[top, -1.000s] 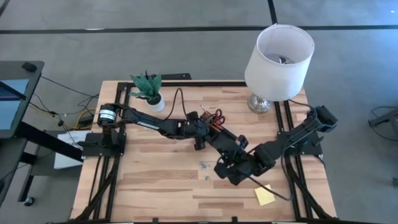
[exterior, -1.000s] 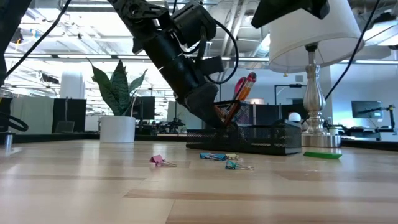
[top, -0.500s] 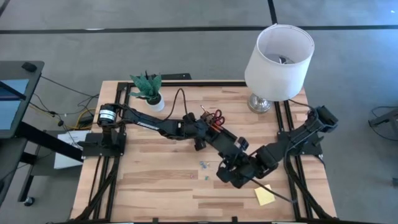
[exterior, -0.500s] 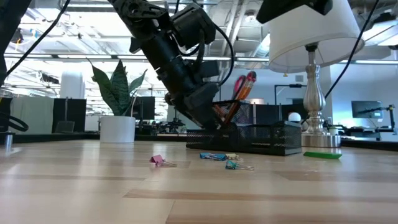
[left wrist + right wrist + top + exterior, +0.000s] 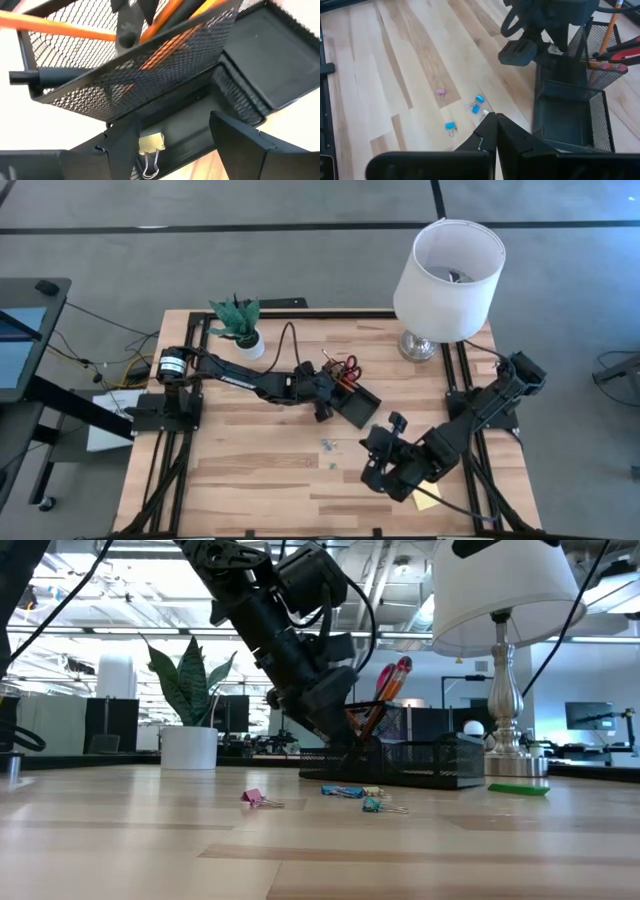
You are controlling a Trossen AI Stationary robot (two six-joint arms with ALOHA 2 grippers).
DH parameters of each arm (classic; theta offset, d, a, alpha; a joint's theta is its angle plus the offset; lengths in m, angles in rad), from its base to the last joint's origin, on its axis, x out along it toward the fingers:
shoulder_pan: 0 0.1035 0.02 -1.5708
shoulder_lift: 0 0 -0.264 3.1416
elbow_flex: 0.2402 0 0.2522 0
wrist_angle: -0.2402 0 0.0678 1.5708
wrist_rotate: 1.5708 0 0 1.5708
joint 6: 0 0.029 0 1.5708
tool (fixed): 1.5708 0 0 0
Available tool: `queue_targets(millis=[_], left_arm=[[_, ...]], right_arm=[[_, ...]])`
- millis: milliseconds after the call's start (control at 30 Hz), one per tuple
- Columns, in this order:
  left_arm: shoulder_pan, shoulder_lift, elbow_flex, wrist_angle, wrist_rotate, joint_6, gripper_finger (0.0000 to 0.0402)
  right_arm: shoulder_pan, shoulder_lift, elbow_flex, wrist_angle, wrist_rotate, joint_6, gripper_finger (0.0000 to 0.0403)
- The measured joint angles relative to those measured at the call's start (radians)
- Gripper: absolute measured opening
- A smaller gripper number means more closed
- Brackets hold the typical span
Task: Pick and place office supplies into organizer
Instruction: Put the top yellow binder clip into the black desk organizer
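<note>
Wooden counter (image 5: 250, 480) carries a black organizer (image 5: 356, 402) at centre. Left gripper (image 5: 160, 150) hovers above it, jaws wide, gold clip (image 5: 150, 143) between. Right gripper (image 5: 495, 131) at 5 o'clock, jaws closed, empty.

The right arm covers part of the sticky-note pad (image 5: 428, 499), and the lamp (image 5: 500, 600) is cropped above.
</note>
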Motion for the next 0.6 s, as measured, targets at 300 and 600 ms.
queue_targets(millis=[300, 600], left_arm=[[0.008, 0.0, 0.0, 0.014, 0.031, 0.116, 0.0235], [-0.004, 0.0, 0.002, 0.006, 0.064, 0.354, 0.0254]], right_arm=[[0.0, 0.0, 0.0, 0.0, 0.0, 0.0, 0.0], [0.001, 0.0, 0.0, 0.0, -0.005, 0.0, 0.0]])
